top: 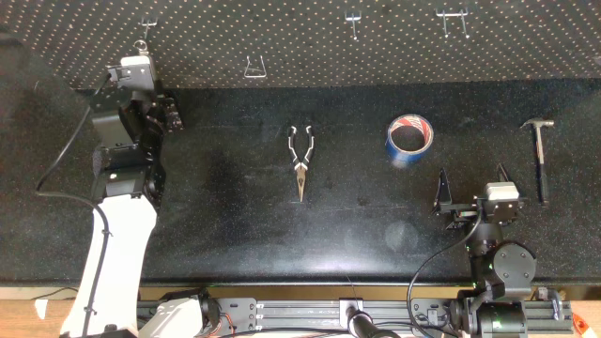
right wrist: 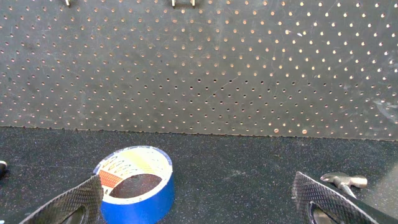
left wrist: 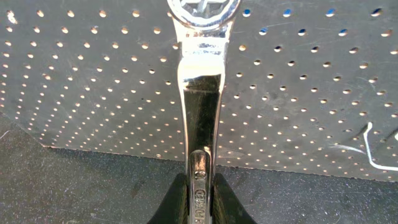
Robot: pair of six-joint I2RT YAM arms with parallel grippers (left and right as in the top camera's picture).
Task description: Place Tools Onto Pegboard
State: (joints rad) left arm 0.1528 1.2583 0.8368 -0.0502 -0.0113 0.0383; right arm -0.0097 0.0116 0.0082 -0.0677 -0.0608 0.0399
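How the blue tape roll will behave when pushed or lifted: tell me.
The blue tape roll lies flat, hole up, so a push probably slides it rather than rolls it. Its hollow middle suggests it is light.

The wrench (left wrist: 199,93) in the left claw (left wrist: 199,200) is glossy polished metal; the pegboard (left wrist: 298,93) beyond it is matt. Before the right claw (right wrist: 199,206), smooth blue tape (right wrist: 138,190) sits on rough, matt worktop (right wrist: 249,165).

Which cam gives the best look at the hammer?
Top view: the hammer lies in full sight from above, head and handle both clear. The right wrist view catches its metal head close up, with most of the handle out of sight.
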